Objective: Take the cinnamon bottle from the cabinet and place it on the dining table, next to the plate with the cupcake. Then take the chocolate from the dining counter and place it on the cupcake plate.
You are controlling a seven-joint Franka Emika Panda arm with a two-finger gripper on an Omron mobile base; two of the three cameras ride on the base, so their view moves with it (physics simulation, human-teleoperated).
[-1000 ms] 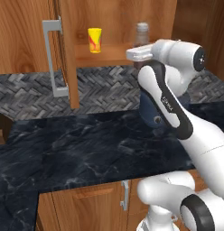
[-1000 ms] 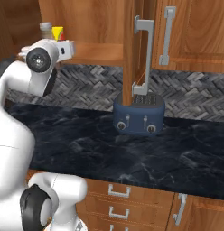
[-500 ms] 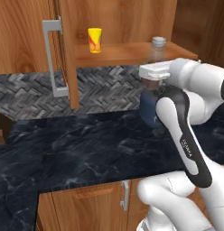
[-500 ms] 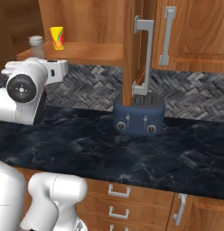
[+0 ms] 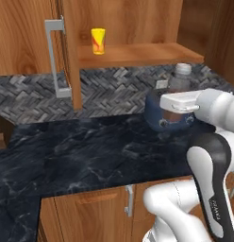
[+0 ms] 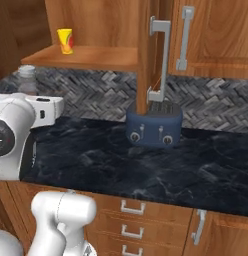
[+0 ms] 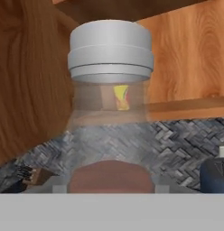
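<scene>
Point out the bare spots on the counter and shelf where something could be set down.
The dark counter is bare left of the blue toaster and in front of it. The wooden shelf is free right of the yellow cup. It is crowded around the gripper holding the cinnamon bottle.

A: What colours show?
B: Grey-capped clear bottle (image 7: 110,108) with reddish-brown fill, yellow cup (image 5: 97,41) marked red, warm brown wooden cabinet shelf (image 5: 137,53).
A: Lower down?
B: Grey herringbone tile backsplash (image 5: 109,90), navy-blue toaster (image 6: 154,125), black white-veined marble countertop (image 5: 90,151).

No lettering on anything here is clear enough to read.
</scene>
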